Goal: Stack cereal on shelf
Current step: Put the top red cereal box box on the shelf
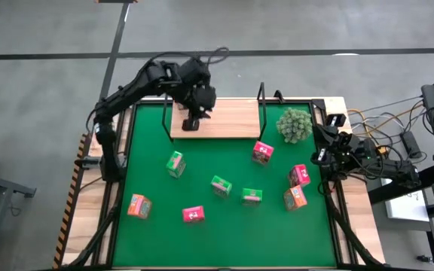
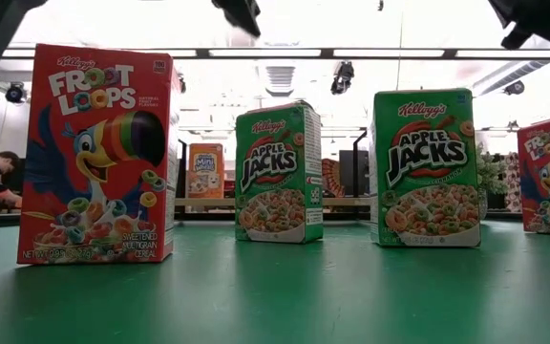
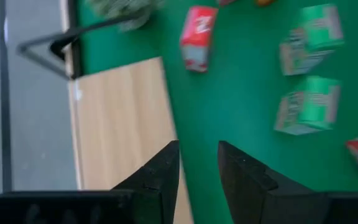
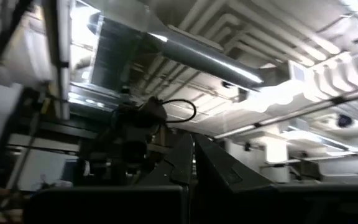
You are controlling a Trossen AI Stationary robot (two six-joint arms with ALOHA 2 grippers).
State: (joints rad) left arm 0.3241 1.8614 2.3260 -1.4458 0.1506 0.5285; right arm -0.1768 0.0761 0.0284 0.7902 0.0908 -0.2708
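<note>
progress: we saw one orange box point(image 1: 191, 123) on shelf point(image 1: 232, 120) under left gripper point(image 1: 192, 120) | fingers apart, empty | eight boxes left on mat point(image 1: 277, 233) | right gripper point(image 4: 192, 163) closed, parked

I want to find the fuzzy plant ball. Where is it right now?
In the high view the fuzzy plant ball sits at the mat's far right corner, just right of the wooden shelf, with a pink cereal box nearest in front of it.

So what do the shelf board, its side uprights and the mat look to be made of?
Shelf board: light wood, matte, faint grain visible. Uprights: thin black wire, probably metal. Mat: flat green sheet, felt or rubber; I cannot tell which.
</note>
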